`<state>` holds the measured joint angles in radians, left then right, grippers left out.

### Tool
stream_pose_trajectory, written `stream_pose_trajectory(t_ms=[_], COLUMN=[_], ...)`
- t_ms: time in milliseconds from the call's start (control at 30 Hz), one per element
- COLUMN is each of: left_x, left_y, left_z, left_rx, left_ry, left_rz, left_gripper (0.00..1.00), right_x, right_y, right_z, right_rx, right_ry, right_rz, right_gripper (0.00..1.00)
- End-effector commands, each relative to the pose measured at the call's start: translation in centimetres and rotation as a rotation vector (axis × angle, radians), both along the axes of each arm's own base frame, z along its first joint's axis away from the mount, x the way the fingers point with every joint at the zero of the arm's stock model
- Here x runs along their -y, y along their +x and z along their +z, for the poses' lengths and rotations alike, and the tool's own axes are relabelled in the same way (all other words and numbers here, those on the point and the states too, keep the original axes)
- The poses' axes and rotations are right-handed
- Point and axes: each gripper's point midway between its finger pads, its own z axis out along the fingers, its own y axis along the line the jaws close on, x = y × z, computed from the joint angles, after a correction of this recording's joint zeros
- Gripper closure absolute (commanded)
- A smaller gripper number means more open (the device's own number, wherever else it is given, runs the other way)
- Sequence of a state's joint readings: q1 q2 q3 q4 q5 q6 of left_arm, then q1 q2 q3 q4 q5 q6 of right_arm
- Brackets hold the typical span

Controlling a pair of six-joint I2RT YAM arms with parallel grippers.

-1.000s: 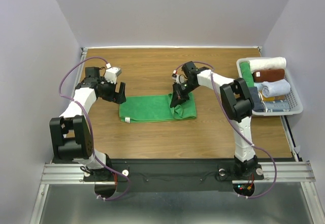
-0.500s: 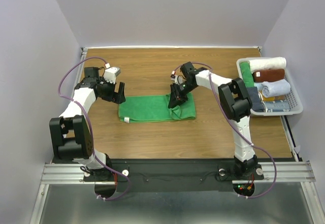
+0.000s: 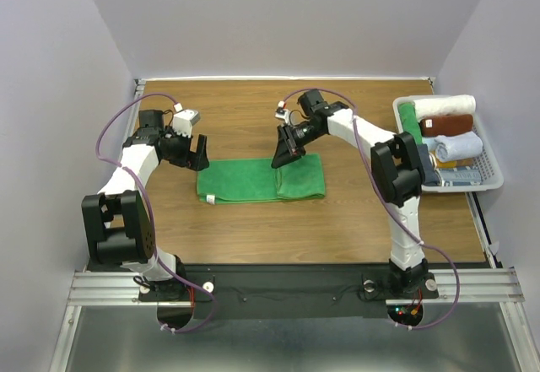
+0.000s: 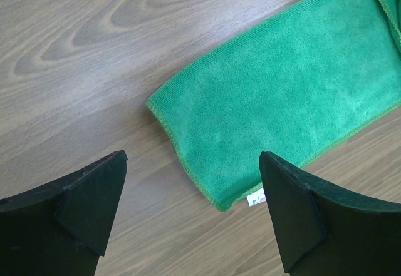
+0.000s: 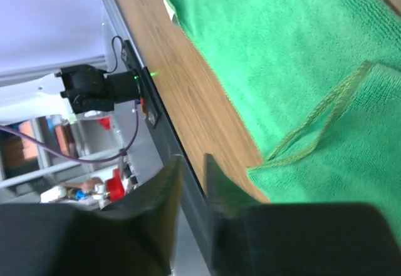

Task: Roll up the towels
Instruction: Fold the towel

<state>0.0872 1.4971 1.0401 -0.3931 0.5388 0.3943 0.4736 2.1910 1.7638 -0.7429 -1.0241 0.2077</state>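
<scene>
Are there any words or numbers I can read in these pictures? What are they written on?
No text here can be read.
Label on the corner of the green towel: white with tiny dark marks, too small and blurred to read.
Nothing else shows any writing.
</scene>
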Motion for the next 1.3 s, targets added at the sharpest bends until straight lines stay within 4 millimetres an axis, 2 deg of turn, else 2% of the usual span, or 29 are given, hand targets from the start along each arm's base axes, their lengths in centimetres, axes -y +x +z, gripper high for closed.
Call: stream_pose_trajectory(t_ms=[0, 33, 67, 100, 200, 333, 367, 400, 500, 600, 633, 667, 700, 767, 800, 833, 867, 900, 967, 1033, 1100, 1133, 1167, 1233, 1267], left_x=[0.2, 0.3, 0.2, 0.2, 0.3, 0.3, 0.3, 0.4, 0.8, 1.5, 2.0, 2.2, 2.3, 4.5, 5.1, 5.9, 6.5, 7.9, 8.9, 9.4, 9.0, 9.0, 9.1, 9.0, 9.4], left_y=[0.7, 0.6, 0.5, 0.5, 0.0, -0.6, -1.0, -1.1, -1.9, -2.2, -2.3, -2.3, -2.2, -2.6, -2.8, -3.1, -3.3, -4.2, -4.8, -5.3, -5.4, -5.6, -5.6, -5.4, -5.5], left_z=[1.7, 1.5, 1.3, 1.1, 0.5, -0.3, -0.7, -1.0, -1.6, -1.5, -1.3, -1.2, -0.2, 0.4, 1.2, 1.3, 1.1, 1.0, -0.2, -1.6, -3.0, -3.3, -3.6, -4.2, -4.5], left_rx=[0.036, 0.032, 0.026, 0.022, 0.003, -0.016, -0.031, -0.043, -0.074, -0.086, -0.075, -0.062, -0.021, 0.024, 0.054, 0.057, 0.049, 0.018, -0.048, -0.107, -0.139, -0.154, -0.167, -0.173, -0.188], left_ry=[-0.022, -0.022, -0.021, -0.02, -0.021, -0.02, -0.017, -0.017, -0.018, -0.007, -0.001, 0.009, 0.015, 0.032, 0.04, 0.046, 0.045, 0.017, -0.008, -0.006, 0.017, 0.017, 0.014, 0.044, 0.038], left_rz=[-0.011, -0.012, -0.011, -0.014, -0.015, -0.012, -0.009, -0.012, -0.029, -0.005, -0.015, -0.015, -0.014, -0.071, -0.084, -0.095, -0.099, -0.142, -0.152, -0.134, -0.086, -0.076, -0.058, -0.029, -0.026], left_gripper=[0.01, 0.01, 0.01, 0.01, 0.02, 0.04, 0.04, 0.04, 0.01, 0.01, 0.01, 0.01, 0.01, 0.01, 0.01, 0.01, 0.01, 0.01, 0.01, 0.02, 0.15, 0.27, 0.31, 0.32, 0.39], right_x=[0.7, 1.3, 2.5, 3.0, 4.3, 4.0, 3.8, 3.3, 2.3, 1.1, 0.6, 0.4, 0.3, 0.8, 1.3, 1.7, 2.4, 3.3, 5.7, 8.0, 9.8, 10.3, 10.6, 10.8, 10.8], right_y=[0.5, 0.8, 1.6, 1.9, 2.7, 3.3, 3.0, 3.3, 3.1, 3.2, 3.0, 2.9, 2.9, 2.5, 2.7, 2.7, 2.8, 2.6, 3.2, 3.4, 3.1, 3.1, 3.0, 2.8, 2.7], right_z=[2.6, 1.5, -0.4, -1.3, -3.6, -6.0, -7.4, -7.5, -8.8, -7.7, -6.5, -5.7, -3.4, -1.3, -0.4, 0.3, 1.8, 1.5, 1.4, -0.4, -2.6, -3.3, -3.9, -5.1, -5.5], right_rx=[0.2, 0.224, 0.269, 0.285, 0.33, 0.313, 0.287, 0.291, 0.273, 0.28, 0.28, 0.287, 0.326, 0.356, 0.371, 0.383, 0.416, 0.413, 0.423, 0.434, 0.437, 0.444, 0.439, 0.422, 0.416], right_ry=[-0.039, -0.088, -0.19, -0.235, -0.331, -0.362, -0.372, -0.366, -0.368, -0.325, -0.283, -0.265, -0.229, -0.206, -0.203, -0.205, -0.208, -0.224, -0.284, -0.361, -0.452, -0.485, -0.501, -0.511, -0.516], right_rz=[-0.009, -0.02, -0.043, -0.054, -0.055, -0.038, -0.024, -0.019, 0.003, 0.01, 0.019, 0.023, 0.019, 0.013, -0.002, -0.014, -0.037, -0.04, -0.086, -0.079, -0.048, -0.041, -0.035, -0.012, -0.007], right_gripper=[0.82, 0.88, 0.97, 1.0, 0.99, 0.99, 1.0, 0.99, 0.86, 0.73, 0.69, 0.6, 0.54, 0.41, 0.4, 0.4, 0.4, 0.4, 0.4, 0.43, 0.48, 0.5, 0.54, 0.58, 0.61])
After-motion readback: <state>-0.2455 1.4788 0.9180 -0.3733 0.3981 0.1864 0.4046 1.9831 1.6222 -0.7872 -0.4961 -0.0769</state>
